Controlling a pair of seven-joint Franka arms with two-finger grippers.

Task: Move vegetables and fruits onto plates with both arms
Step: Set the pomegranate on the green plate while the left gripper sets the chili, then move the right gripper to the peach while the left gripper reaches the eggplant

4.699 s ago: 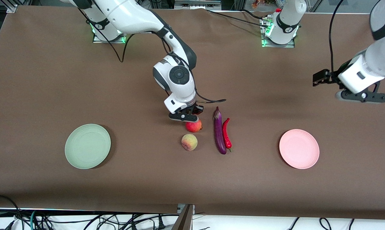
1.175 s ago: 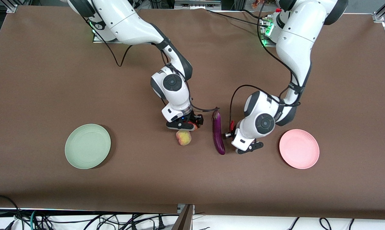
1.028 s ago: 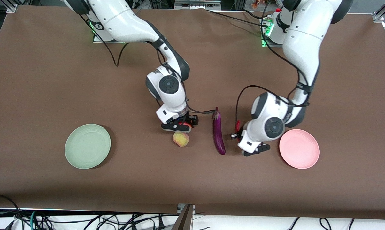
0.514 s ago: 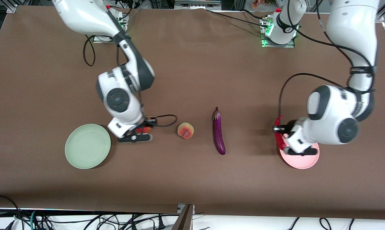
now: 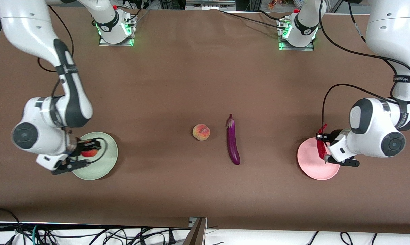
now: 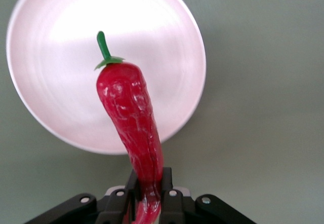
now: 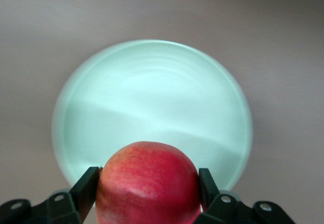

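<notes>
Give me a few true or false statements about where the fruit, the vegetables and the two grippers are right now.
1. The left gripper holds the chili pepper over the pink plate. True.
2. The right gripper is empty. False: it is shut on the red fruit over the green plate.
3. The peach lies on the table beside the eggplant. True.
4. The eggplant lies on the pink plate. False: it is on the table, between the plates.

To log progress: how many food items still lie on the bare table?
2: the peach and, beside it toward the left arm's end, the eggplant. The chili pepper and pomegranate are held over plates.
</notes>
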